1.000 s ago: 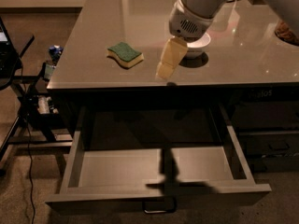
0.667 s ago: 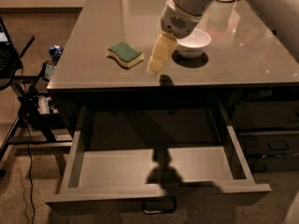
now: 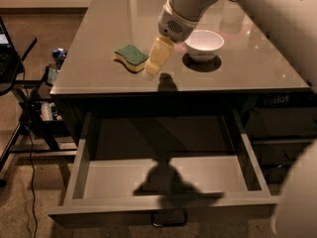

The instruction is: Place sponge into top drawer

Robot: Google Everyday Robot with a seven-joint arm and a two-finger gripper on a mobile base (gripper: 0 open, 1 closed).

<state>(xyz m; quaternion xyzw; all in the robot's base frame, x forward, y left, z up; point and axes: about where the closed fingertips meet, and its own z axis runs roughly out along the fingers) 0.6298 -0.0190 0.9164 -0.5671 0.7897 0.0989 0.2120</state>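
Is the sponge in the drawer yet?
No, the sponge lies on the table next to the gripper, not in the open top drawer.

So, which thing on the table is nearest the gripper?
The sponge, green on top, lies just left of the gripper, which hangs over the table near its front; the white bowl stands farther off, to the right.

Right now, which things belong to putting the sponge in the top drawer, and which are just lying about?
For the job:
sponge, lying on the tabletop
top drawer, pulled open below
tool, hovering over the tabletop close beside the sponge

Just lying about:
white bowl, on the tabletop
cable, off to the side
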